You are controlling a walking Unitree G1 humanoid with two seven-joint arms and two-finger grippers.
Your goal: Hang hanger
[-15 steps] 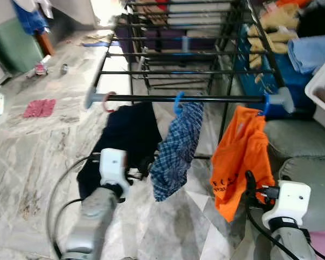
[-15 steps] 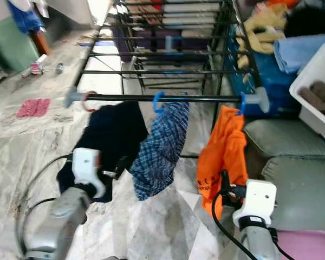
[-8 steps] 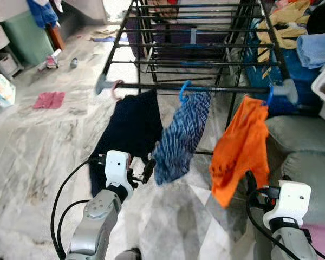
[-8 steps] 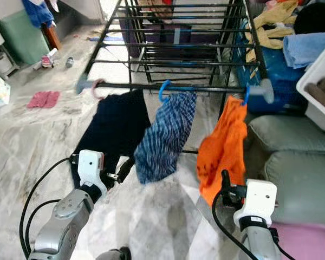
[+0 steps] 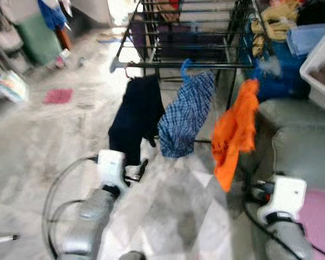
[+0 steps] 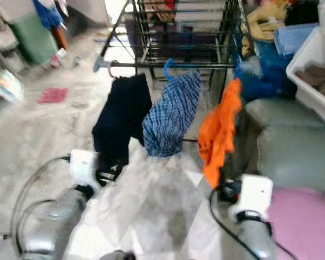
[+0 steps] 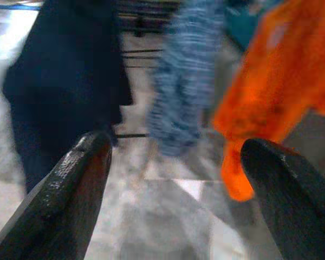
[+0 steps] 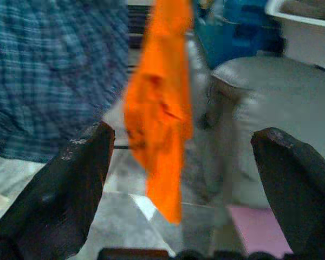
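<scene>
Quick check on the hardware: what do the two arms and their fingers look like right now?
Both arms are silver with white boxy wrist housings and looping black cables. The left gripper and right gripper each have two long, tapered black fingers, slightly scuffed.

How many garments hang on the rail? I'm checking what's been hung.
3: a dark garment at the robot's left, a blue plaid one in the middle, an orange one at the right.
</scene>
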